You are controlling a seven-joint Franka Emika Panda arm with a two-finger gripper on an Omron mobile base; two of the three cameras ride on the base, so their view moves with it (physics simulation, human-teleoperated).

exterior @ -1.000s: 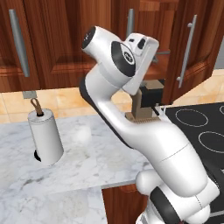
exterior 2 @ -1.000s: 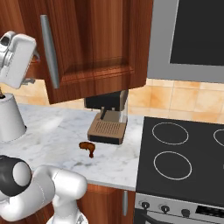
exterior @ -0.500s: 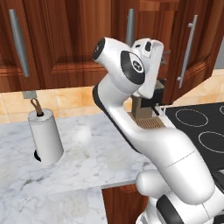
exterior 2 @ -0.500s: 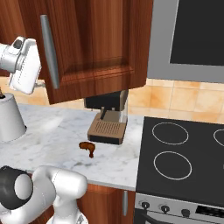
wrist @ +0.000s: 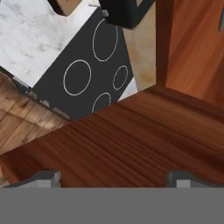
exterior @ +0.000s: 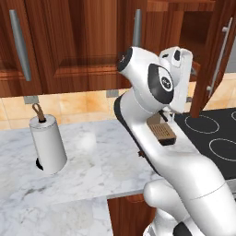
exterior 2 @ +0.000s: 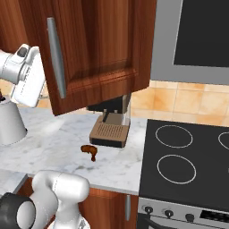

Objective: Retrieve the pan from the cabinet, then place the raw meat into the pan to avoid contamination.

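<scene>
The cabinet's right door [exterior 2: 98, 49] stands swung open, its silver bar handle [exterior 2: 56, 58] facing the right base view; in the left base view the door [exterior: 207, 60] appears nearly edge-on. My gripper [wrist: 113, 177] is raised beside this door, open, with nothing between its fingers and the door's wood close in front. In the left base view my white hand [exterior: 177, 57] hangs just left of the door. The raw meat [exterior 2: 89, 150] lies on the marble counter in front of the coffee machine. The pan is out of view.
A black and wood coffee machine [exterior 2: 109, 129] stands under the open door. The black stove [exterior 2: 188, 156] lies to the right, below a dark microwave [exterior 2: 197, 36]. A white paper-towel roll [exterior: 46, 143] stands at the left. The left cabinet doors [exterior: 69, 41] are shut.
The arm has swung right and the hand has moved toward the cabinet door. The door has swung further open, now almost edge-on in the left base view.
</scene>
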